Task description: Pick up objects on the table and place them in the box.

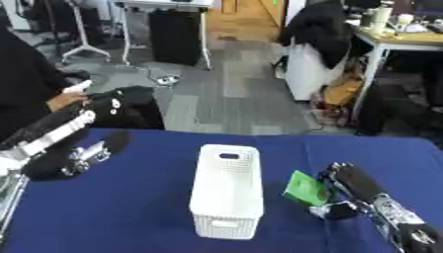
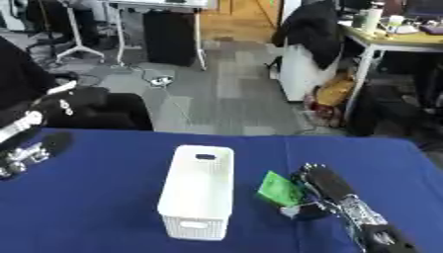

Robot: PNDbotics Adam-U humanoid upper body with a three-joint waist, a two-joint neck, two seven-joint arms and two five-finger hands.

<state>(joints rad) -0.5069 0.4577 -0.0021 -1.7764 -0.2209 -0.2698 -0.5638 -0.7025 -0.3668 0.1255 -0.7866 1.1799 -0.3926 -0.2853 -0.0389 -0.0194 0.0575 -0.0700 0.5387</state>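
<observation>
a white perforated plastic box (image 1: 227, 192) stands on the blue tablecloth (image 1: 130, 212), its long side running away from the robot, a handle slot in each short wall. just to its right, the right hand (image 1: 353, 185) has its fingers and thumb curled round a small green packet (image 1: 305, 188), which sits tilted at the fingertips, close beside the box's right wall but not over the opening. whether the packet is lifted clear of the cloth cannot be told.

the packet looks thin, light and flexible, probably a slick wrapper, so it may bend or slide in a pinch; taking it across its flat faces near the middle seems safest.

the left hand (image 1: 86, 153) hovers at the table's left edge, well apart from the box, fingers extended and holding nothing.
</observation>
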